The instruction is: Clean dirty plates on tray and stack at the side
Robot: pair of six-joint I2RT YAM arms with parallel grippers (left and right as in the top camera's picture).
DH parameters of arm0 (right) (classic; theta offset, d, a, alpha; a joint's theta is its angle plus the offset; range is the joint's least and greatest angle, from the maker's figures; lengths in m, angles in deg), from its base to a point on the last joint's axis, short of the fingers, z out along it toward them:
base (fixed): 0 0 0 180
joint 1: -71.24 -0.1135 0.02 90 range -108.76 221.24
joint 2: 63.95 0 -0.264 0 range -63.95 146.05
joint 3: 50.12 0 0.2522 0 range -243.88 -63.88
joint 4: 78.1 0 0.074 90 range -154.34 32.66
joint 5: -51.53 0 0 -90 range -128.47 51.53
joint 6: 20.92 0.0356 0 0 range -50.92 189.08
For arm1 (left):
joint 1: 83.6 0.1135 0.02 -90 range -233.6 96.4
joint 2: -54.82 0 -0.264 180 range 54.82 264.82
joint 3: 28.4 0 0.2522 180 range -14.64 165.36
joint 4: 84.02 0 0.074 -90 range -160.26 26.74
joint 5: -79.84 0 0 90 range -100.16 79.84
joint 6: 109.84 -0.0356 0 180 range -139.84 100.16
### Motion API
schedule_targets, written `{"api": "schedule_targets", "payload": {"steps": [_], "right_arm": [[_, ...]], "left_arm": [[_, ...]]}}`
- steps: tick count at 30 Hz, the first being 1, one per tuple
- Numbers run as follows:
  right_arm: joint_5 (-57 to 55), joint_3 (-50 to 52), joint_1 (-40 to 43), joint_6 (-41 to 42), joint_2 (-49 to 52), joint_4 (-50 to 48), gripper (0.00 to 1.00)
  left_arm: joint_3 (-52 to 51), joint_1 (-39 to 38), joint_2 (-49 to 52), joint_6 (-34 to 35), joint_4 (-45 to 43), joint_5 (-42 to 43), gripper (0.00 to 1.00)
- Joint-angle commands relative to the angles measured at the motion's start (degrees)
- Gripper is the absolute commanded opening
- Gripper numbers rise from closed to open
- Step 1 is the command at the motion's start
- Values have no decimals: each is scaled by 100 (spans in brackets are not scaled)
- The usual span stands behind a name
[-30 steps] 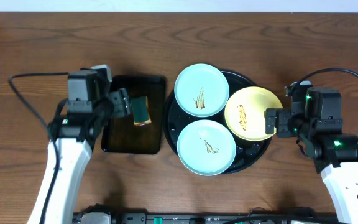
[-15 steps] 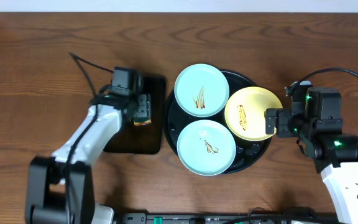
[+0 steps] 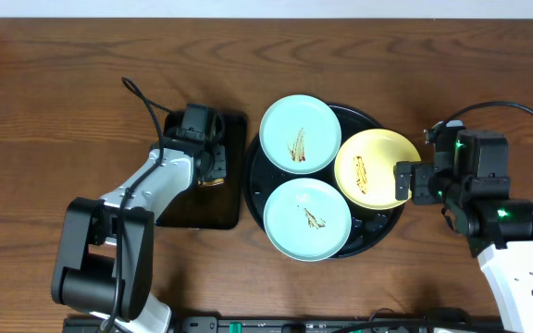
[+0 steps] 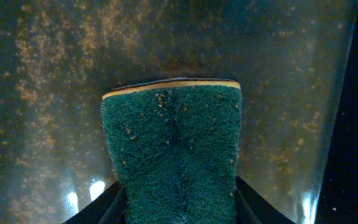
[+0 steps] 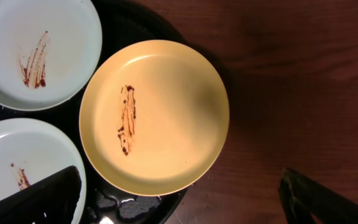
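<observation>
Sponge-pickup step. The left fingers [image 4: 107, 208] grip the sponge [image 4: 173, 162]; the right fingers [image 5: 48, 196] gape beside the smeared yellow plate [image 5: 154, 115]. Next, likely: carry sponge across.

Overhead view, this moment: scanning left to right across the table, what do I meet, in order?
Small rectangular black tray → far mint-blue plate and near mint-blue plate, roughly level with each other → yellow plate → right claw.

Three smeared plates [image 3: 308, 219] were present: two mint-blue plates [image 3: 301, 134] and one yellow plate [image 3: 376, 168]. There was one round black tray [image 3: 370, 231], one rectangular black tray [image 3: 202, 208], and one green sponge [image 4: 176, 149].
</observation>
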Motion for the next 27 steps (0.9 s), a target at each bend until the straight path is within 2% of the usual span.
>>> {"api": "schedule_targets", "payload": {"steps": [1, 4, 6, 8, 9, 19, 22, 27], "right_arm": [[-55, -136, 59, -61, -24, 22, 99], [-55, -136, 59, -59, -24, 24, 99], [-55, -136, 59, -61, -24, 24, 99], [-55, -136, 59, -59, -24, 26, 99], [-55, -136, 59, -59, -24, 33, 99], [-251, -136, 59, -42, -24, 142, 99], [-647, -136, 59, 295, -20, 157, 99], [-627, -136, 136, 326, 151, -90, 99]], "left_arm": [[17, -13, 13, 350, 44, 20, 45], [13, -13, 13, 365, 111, 17, 44], [11, -13, 13, 365, 144, 17, 31], [2, -13, 13, 365, 164, 17, 11], [-9, -13, 13, 365, 168, 17, 8], [-22, -11, -44, 363, 173, 13, 7], [-15, -11, -291, 361, 168, 13, 7], [-13, -11, -839, 361, 278, 13, 7]]}}
